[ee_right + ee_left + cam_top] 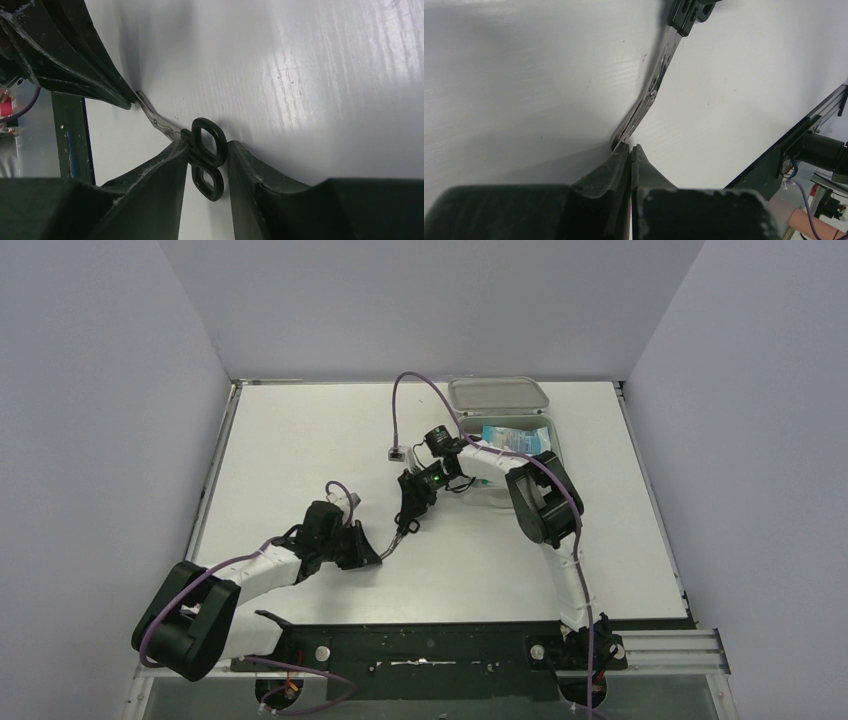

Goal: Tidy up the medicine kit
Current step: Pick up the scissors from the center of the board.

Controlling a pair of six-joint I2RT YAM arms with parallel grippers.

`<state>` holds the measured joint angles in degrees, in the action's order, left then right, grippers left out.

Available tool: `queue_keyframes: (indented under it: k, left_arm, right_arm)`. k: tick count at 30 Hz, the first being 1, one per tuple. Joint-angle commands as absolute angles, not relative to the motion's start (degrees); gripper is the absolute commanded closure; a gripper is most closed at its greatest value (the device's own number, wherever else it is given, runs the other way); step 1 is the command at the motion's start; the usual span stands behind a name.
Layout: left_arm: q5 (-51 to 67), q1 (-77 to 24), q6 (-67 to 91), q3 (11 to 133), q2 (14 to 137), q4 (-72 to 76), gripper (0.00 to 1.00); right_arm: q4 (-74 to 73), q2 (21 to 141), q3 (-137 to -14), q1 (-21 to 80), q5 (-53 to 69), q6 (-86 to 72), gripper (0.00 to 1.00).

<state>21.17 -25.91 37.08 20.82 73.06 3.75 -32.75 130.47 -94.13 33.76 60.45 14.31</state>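
mid-table, two arms on one pair of scissors (402, 528): from my remote seat i see the left gripper (376, 554) shut against the tip of the steel blades, its fingertips (624, 152) together with the metal beside them. the right gripper (411, 508) takes the other end, its jaws set round the black handle loops (205, 157) and closed on them, one pad against each side. the scissors run as a bridge between the two grippers; i cannot tell whether they touch the table (300, 440) beneath.

the medicine kit (556, 445), a pale box with rounded corners, sits right of centre on the table, near the back edge and a short way from the scissors. its lid (498, 393) stands open toward the back wall, and a blue-and-white packet (515, 437) lies inside. the right arm's forearm crosses over the kit's near-left corner.

open white surface spreads to the left of the grippers up to the left edge, and across the near right part of the table down to the black base rail (430, 645). grey walls (100, 390) close in on the left, back and right sides.
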Motion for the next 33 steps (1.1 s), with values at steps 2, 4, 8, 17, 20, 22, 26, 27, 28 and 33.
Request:
queue_keyframes:
  k: [2, 4, 8, 17, 20, 22, 26, 27, 28, 33]
  left_arm:
    - [18.12, -26.10, 36.55, 19.38, 72.64, 3.61, 1.00]
    - [18.31, -26.10, 36.67, 19.07, 73.08, 4.12, 1.00]
    - [18.54, -26.10, 36.47, 19.72, 72.86, 3.35, 1.00]
    - [17.71, -25.68, 36.39, 25.77, 63.88, -5.43, 0.86]
    - [16.32, -25.45, 34.47, 31.65, 61.19, -10.15, 0.72]
    - [15.85, -25.36, 33.68, 34.59, 59.97, -11.43, 0.63]
    - [14.94, -25.14, 31.88, 39.62, 58.74, -12.97, 0.52]
    - [14.64, -25.14, 31.11, 40.87, 58.73, -13.65, 0.50]
    - [13.89, -25.14, 30.19, 42.02, 58.78, -14.55, 0.48]
    - [10.14, -25.05, 25.15, 46.08, 58.05, -18.02, 0.04]
  right_arm:
    - [-34.84, 131.39, -97.32, 34.11, 63.47, 18.11, 0.66]
    - [-34.61, 131.32, -96.96, 34.59, 63.22, 18.02, 0.71]
    - [-31.84, 129.73, -95.24, 34.75, 63.07, 16.08, 0.92]
    - [-28.35, 124.10, -91.13, 33.12, 64.50, 12.72, 1.00]
    - [-25.16, 120.95, -88.15, 32.96, 62.79, 9.84, 1.00]
    - [-21.53, 118.57, -85.51, 32.62, 62.55, 6.69, 1.00]
    - [-18.07, 116.21, -83.33, 31.42, 62.70, 1.32, 1.00]
    - [-18.18, 115.76, -83.44, 31.17, 62.18, 0.33, 1.00]
    - [-18.49, 115.37, -83.49, 30.89, 61.76, 0.04, 1.00]
    - [-19.57, 111.86, -82.81, 28.14, 59.76, -4.81, 1.00]
